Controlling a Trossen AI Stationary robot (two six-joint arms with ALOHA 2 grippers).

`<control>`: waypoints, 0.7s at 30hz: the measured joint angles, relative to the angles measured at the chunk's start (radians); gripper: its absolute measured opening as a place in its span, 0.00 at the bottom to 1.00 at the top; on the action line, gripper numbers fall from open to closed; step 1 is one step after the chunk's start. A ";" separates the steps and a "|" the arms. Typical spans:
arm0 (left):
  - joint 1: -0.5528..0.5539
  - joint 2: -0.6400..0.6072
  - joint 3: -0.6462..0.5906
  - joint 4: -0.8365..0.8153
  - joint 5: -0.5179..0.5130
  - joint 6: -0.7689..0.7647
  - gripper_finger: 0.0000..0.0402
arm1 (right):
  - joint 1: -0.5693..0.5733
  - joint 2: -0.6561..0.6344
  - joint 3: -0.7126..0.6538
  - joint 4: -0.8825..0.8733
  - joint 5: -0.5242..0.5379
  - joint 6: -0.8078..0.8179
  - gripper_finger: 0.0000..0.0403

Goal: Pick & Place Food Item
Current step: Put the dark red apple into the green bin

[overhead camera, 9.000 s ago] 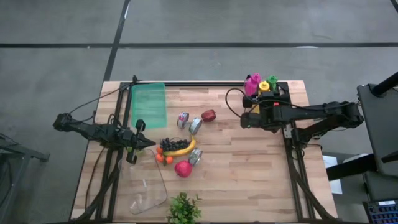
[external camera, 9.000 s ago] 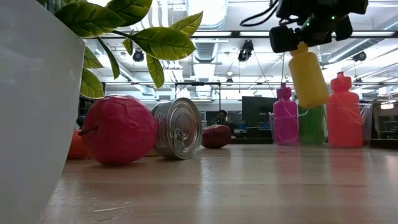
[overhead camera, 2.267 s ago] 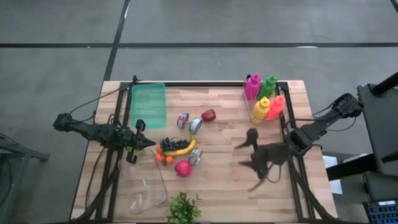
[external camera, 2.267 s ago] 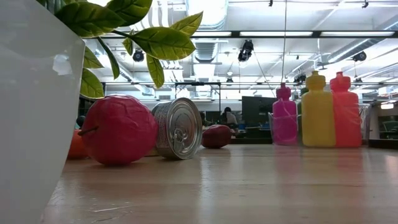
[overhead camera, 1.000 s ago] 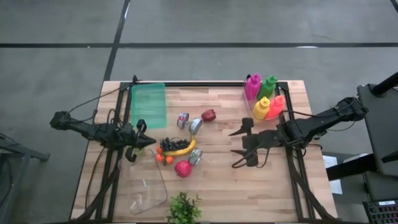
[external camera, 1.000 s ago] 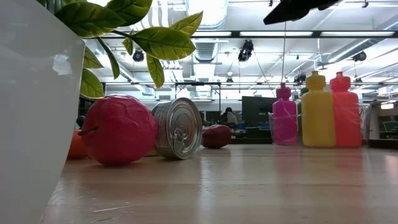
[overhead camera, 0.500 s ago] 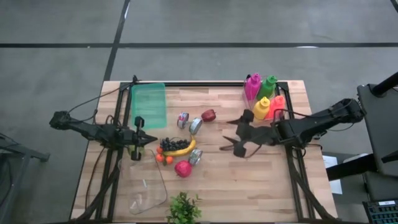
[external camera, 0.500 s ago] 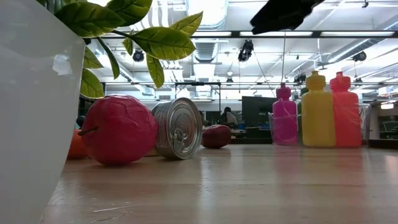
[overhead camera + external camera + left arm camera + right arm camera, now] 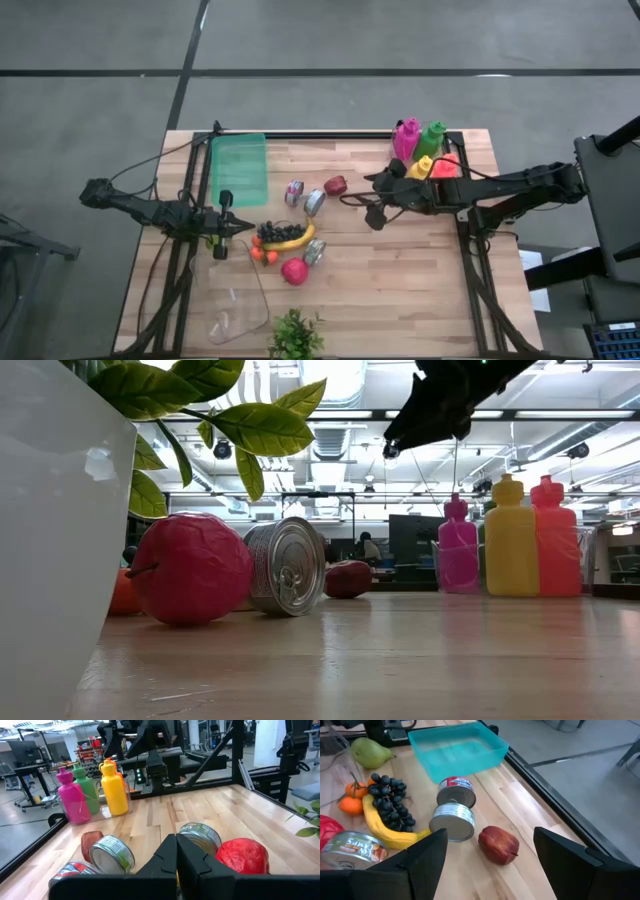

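Observation:
A dark red apple (image 9: 335, 185) (image 9: 498, 845) rests on the wood near the middle of the table. Close by are three tin cans (image 9: 314, 202), a banana with grapes (image 9: 287, 236), small oranges (image 9: 260, 254) and a round red fruit (image 9: 294, 270). My right gripper (image 9: 362, 207) hovers open above the table, just right of the apple; in the right wrist view the apple lies ahead, between the spread fingers (image 9: 490, 865). In the low view it hangs high (image 9: 432, 405). My left gripper (image 9: 228, 226) (image 9: 176, 857) waits shut at the left, beside a green pear (image 9: 370, 752).
A teal bin (image 9: 238, 170) sits at the far left. Coloured bottles (image 9: 422, 158) stand in a clear holder at the far right. A potted plant (image 9: 295, 335) and a clear container (image 9: 240, 310) occupy the near edge. Bare wood (image 9: 400, 290) lies at the near right.
My right gripper has travelled from the near right part of the table toward the far left, closing on the apple, and it stays open. The food items have not moved.

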 joint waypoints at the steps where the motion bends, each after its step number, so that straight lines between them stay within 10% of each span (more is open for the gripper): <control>1: 0.000 0.000 0.000 0.000 0.000 0.000 0.00 | -0.002 0.000 0.000 0.000 -0.001 0.000 0.73; 15: 0.000 0.000 0.000 -0.004 0.000 0.000 0.00 | -0.003 0.019 0.000 0.001 -0.006 -0.014 0.73; 21: 0.000 0.000 0.000 -0.005 0.000 0.000 0.00 | -0.003 0.019 0.000 0.000 -0.130 -0.352 0.73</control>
